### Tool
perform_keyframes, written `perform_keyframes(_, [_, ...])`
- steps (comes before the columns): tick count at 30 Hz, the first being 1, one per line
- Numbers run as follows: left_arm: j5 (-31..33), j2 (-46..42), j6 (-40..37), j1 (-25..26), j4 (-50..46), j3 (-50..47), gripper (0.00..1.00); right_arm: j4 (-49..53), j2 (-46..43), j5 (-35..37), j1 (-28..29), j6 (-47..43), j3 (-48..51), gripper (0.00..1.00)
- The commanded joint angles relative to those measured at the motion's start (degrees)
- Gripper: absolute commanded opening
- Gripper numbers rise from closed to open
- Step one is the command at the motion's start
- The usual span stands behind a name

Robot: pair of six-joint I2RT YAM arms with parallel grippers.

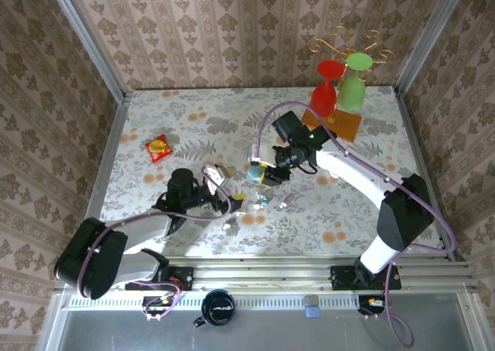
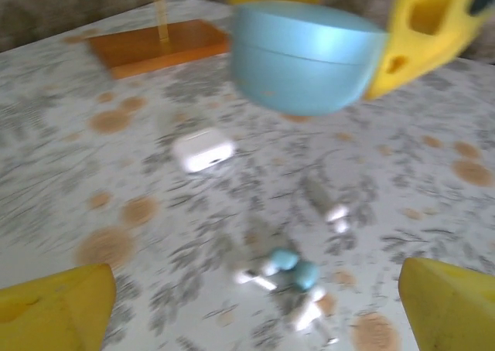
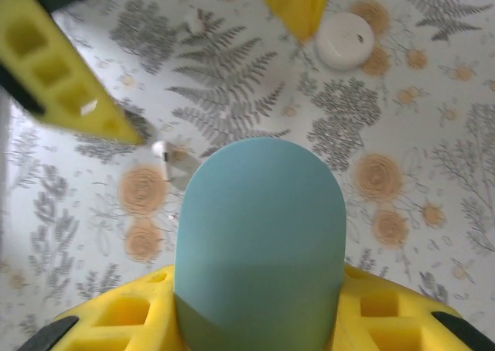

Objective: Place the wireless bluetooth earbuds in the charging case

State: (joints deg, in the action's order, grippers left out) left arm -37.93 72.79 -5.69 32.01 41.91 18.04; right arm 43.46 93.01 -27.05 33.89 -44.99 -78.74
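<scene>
right pincer (image 1: 264,173) grips the light-blue case (image 3: 259,235), held up off the table (image 1: 155,119) at the lower centre of its wrist frame. left pincer (image 1: 230,202) stands wide open with nothing between its yellow fingers (image 2: 54,308) - they sit in that frame's lower corners. i see white earbuds (image 2: 334,213) loose on the table right of centre there - a blurred small white case (image 2: 203,150) lies left of centre, apart from them.

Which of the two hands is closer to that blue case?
Right. The right hand grips the blue case; the left hand is open, facing it from close by without touching.
</scene>
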Motion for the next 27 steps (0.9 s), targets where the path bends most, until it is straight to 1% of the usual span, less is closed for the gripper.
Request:
perform_keyframes(1, [-9.3,2.6,-0.6,0.9,11.1,1.2,0.92,3.1,-2.6,-6.6,0.0,-0.4,1.1,0.26])
perform_keyframes(5, [-14.3,5.7,6.6,0.9,20.9,1.9,0.86,4.3,-3.3,-8.9,-0.1,-1.4,1.1,0.25])
perform_keyframes(8, [-16.4,7.9,11.8,0.9,28.2,2.3,0.83,4.8,-3.5,-10.4,-0.1,-1.4,1.0,0.25])
perform_keyframes(10, [-17.5,9.1,13.3,0.9,31.2,2.3,0.82,4.4,-4.0,-11.1,-0.1,-1.4,1.2,0.25])
perform_keyframes(13, [-18.4,10.2,15.0,0.9,30.9,3.4,0.81,3.8,-4.4,-12.1,-0.1,-1.5,1.5,0.25])
perform_keyframes(20, [-21.4,12.3,20.4,0.9,31.0,6.4,0.74,4.2,-3.8,-11.7,0.1,-1.9,0.6,0.23])
perform_keyframes(27, [-22.5,12.6,20.5,0.9,31.0,6.6,0.63,4.3,-3.4,-11.6,0.0,-2.1,0.3,0.22])
